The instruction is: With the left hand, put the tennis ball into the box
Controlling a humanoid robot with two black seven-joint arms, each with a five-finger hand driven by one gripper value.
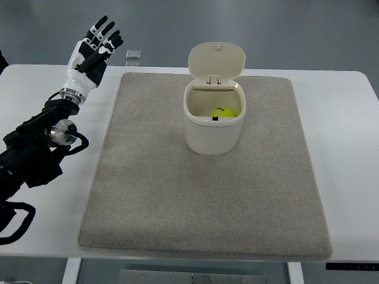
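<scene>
Nearest: one grey mat [201, 195] on the white table [349, 148]. On it, one cream box [213, 121], lid flipped up, one yellow-green tennis ball [222, 112] inside, partly hidden by the rim. Left hand [93, 50] raised far left, fingers spread, empty. No readable writing. Small object [134, 55] beyond the table, unclear.

a fuzzy yellow-green tennis ball [223, 112] lies inside the upright cream plastic box [214, 131], whose hinged lid [217, 61] stands open.
</scene>
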